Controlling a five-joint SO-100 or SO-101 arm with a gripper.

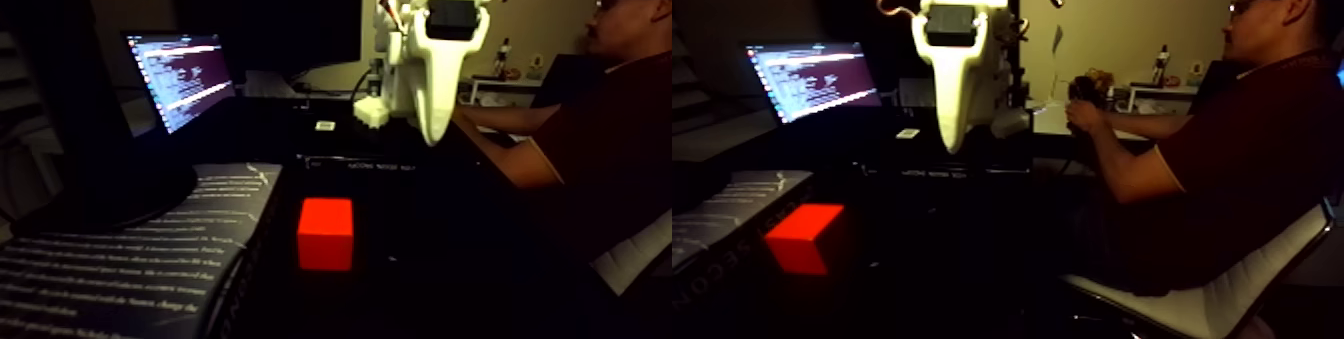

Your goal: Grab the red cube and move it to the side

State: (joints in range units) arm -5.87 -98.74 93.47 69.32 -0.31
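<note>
A dark book cover with pale printed lines (120, 263) lies nearest, at the left of the fixed view. Just beside it, the small bright red-orange solid cube (325, 233) rests on the dark counter (430, 263). The white plastic end effector (432, 128) hangs above and behind the cube, well apart from it, holding nothing; whether its fingers are spread, I cannot tell. A seated person (610, 113) is at the right, and a lit laptop screen (180, 75) at the left.

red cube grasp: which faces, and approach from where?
Come straight down from above and close on two opposite vertical faces of the red cube. It rests flat on the dark table with its sides free, nothing touching it. The gripper hangs raised behind it, tip pointing down, so a downward move after shifting toward the cube probably suits. Jaw state unclear.
</note>
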